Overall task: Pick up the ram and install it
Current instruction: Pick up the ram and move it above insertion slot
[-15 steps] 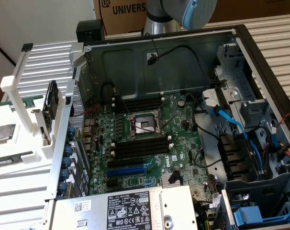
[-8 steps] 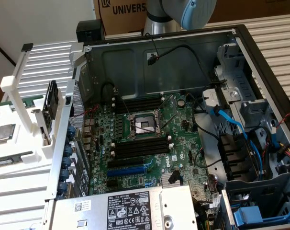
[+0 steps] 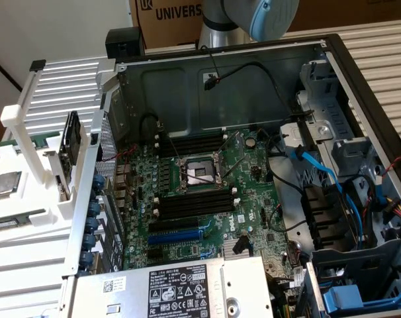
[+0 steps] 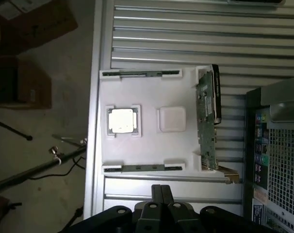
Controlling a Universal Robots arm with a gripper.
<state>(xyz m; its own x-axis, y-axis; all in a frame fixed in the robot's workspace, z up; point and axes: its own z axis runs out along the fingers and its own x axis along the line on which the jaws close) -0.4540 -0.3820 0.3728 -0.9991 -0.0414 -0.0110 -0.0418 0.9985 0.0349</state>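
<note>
Wrist view: my gripper point(image 4: 160, 189) is clenched and empty, above the white tray point(image 4: 147, 141). The ram point(image 4: 142, 168) lies in the tray-edge holder nearest my fingers. Risk: descending with closed jaws would likely strike the ram rather than straddle it.

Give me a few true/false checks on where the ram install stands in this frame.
1. The fingers are shut and empty. True.
2. A ram stick is already seated in a black slot. False: the black slots are empty, and both ram sticks lie in the white tray.
3. A CPU sits in a tray pocket. True.
4. The expansion card lies flat in the tray. False: it stands on edge.
</note>
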